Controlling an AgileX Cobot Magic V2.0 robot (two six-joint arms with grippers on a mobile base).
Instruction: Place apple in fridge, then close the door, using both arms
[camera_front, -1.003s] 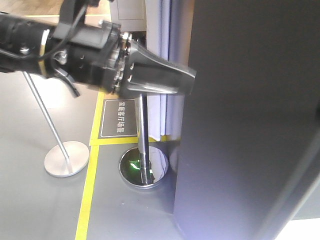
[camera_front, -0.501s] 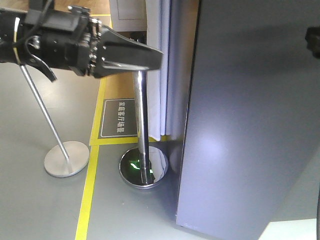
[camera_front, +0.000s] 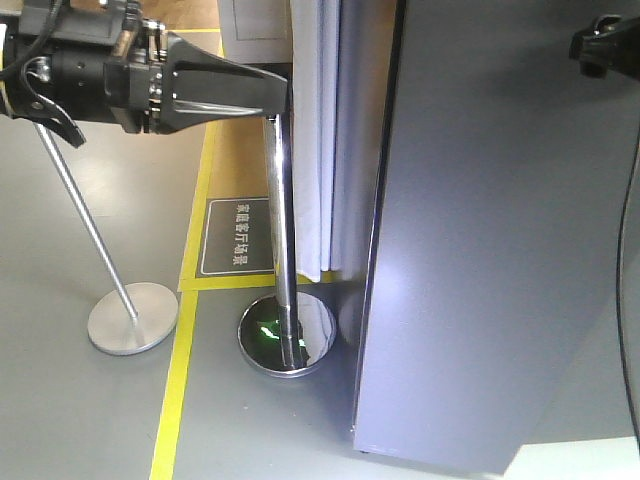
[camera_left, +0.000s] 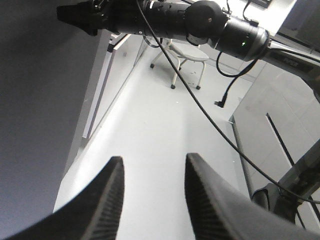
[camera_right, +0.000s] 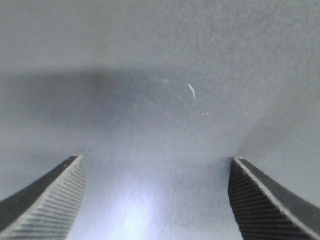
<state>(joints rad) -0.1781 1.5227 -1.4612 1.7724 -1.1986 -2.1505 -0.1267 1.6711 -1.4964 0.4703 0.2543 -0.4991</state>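
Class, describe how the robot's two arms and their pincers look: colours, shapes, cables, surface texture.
Both arms are black. The left pincer has long tapering fingers and black cables by its wrist. The right arm is cylindrical, trailing a thin black cable. The right pincer has finely ribbed pads.

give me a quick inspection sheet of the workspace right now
surface: grey floor with yellow tape lines.
job's things: dark grey door fills the right of the front view; apple not in view; fridge interior not in view.
clutter: two chrome stanchions and a floor sign.
hands: left hand open, empty; right hand open wide, facing the door panel, empty.
cables: black cable hangs loose from the right arm.
surroundings: white stool and white curtain beyond.
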